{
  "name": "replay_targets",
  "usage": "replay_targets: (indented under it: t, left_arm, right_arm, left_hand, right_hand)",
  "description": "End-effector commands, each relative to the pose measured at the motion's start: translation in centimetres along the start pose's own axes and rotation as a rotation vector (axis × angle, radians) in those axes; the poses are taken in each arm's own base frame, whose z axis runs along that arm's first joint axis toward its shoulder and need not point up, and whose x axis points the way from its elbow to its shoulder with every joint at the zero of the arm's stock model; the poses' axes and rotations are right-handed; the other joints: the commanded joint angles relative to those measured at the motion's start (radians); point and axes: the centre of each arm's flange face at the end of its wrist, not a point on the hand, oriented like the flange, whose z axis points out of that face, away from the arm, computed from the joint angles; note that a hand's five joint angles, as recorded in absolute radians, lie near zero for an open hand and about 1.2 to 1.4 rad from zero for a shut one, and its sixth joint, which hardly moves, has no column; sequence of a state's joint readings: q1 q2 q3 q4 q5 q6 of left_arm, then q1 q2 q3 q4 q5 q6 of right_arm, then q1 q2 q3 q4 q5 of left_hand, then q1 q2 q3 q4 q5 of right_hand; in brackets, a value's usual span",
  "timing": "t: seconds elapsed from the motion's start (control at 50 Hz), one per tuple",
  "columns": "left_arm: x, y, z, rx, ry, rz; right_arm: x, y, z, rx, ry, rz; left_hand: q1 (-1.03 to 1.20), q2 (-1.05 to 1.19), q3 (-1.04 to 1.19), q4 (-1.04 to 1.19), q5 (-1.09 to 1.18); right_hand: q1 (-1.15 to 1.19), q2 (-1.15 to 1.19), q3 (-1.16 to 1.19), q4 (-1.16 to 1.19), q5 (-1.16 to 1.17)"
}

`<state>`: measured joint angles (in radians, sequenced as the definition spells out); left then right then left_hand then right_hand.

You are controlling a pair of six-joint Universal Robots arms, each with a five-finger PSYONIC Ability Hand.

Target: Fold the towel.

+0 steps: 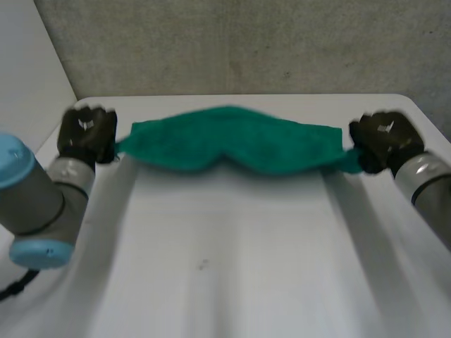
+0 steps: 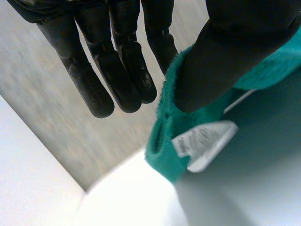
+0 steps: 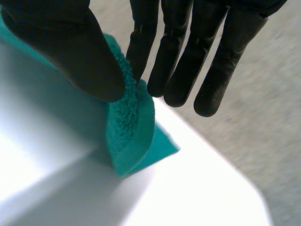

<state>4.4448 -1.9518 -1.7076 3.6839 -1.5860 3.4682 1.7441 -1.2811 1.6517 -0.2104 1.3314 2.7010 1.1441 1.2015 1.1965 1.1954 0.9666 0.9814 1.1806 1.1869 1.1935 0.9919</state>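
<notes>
Head view, table (image 1: 225, 282): spreading white below.
Left hand (image 1: 86, 134): thumb and finger are pinching the green towel (image 1: 232, 141) at its left corner.
Right hand (image 1: 384, 141): pinching the right corner likewise.
Towel: stretching between both hands over the table's far part.

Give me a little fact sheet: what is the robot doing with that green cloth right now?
Item: green towel, stretched sideways above the white table, middle bowed away from the robot
Left hand: pinches the towel's left end, thumb against fingers
Right hand: pinches the right end the same way
Label: white, on the towel beside the left thumb
</notes>
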Motion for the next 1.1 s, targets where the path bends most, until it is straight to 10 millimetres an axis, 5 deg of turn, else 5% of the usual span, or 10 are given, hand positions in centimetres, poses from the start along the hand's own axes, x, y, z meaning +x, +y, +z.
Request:
replay_targets:
  t: [0.02, 0.1, 0.14, 0.22, 0.42, 0.6, 0.8, 1.0, 1.1]
  left_arm:
    - [-0.1, 3.5, -2.2, -0.153, 0.017, 0.019]
    - [-1.7, 3.2, -5.9, -0.310, 0.045, 0.164]
    - [-2.1, 3.3, -8.0, -0.407, 0.092, 0.274]
    - [-3.0, 2.6, -10.9, -0.510, 0.152, 0.401]
    - [-2.0, 0.4, -12.0, -0.413, 0.247, 0.346]
    - [0.0, 0.3, -7.7, -0.258, 0.249, 0.274]
    - [2.0, 3.9, 1.4, -0.248, 0.102, 0.282]
    - [3.2, 5.4, 6.5, -0.160, 0.028, 0.285]
    - [3.6, 6.0, 7.3, -0.127, 0.020, 0.285]
  right_arm:
    - [-1.1, 2.2, -1.3, -0.123, -0.055, -0.009]
    - [-0.6, 1.6, -3.6, -0.231, -0.092, -0.091]
    - [0.6, 1.7, -6.7, -0.408, -0.156, -0.209]
    - [1.1, 2.2, -9.6, -0.550, -0.220, -0.332]
    - [2.9, 3.2, -7.8, -0.481, -0.088, -0.363]
    - [2.8, 4.9, -2.0, -0.331, 0.032, -0.277]
    - [2.7, 5.4, 4.1, -0.227, 0.140, -0.291]
    - [2.1, 6.8, 9.4, -0.156, 0.164, -0.270]
    - [1.5, 7.6, 11.0, -0.140, 0.170, -0.267]
  left_hand:
    - [0.252, 0.195, 0.200, 0.201, 0.255]
    - [0.252, 0.195, 0.200, 0.201, 0.255]
    - [0.252, 0.195, 0.200, 0.201, 0.255]
    - [0.252, 0.195, 0.200, 0.201, 0.255]
    - [0.252, 0.195, 0.200, 0.201, 0.255]
    - [0.252, 0.195, 0.200, 0.201, 0.255]
    - [0.252, 0.195, 0.200, 0.201, 0.255]
    - [0.252, 0.195, 0.200, 0.201, 0.255]
    - [0.252, 0.195, 0.200, 0.201, 0.255]
  right_hand:
    - [0.415, 0.216, 0.209, 0.203, 0.230]
    - [0.415, 0.216, 0.209, 0.203, 0.230]
    - [0.415, 0.216, 0.209, 0.203, 0.230]
    - [0.415, 0.216, 0.209, 0.203, 0.230]
    - [0.415, 0.216, 0.209, 0.203, 0.230]
    - [0.415, 0.216, 0.209, 0.203, 0.230]
    - [0.415, 0.216, 0.209, 0.203, 0.230]
    - [0.415, 0.216, 0.209, 0.203, 0.230]
    - [0.415, 0.216, 0.209, 0.203, 0.230]
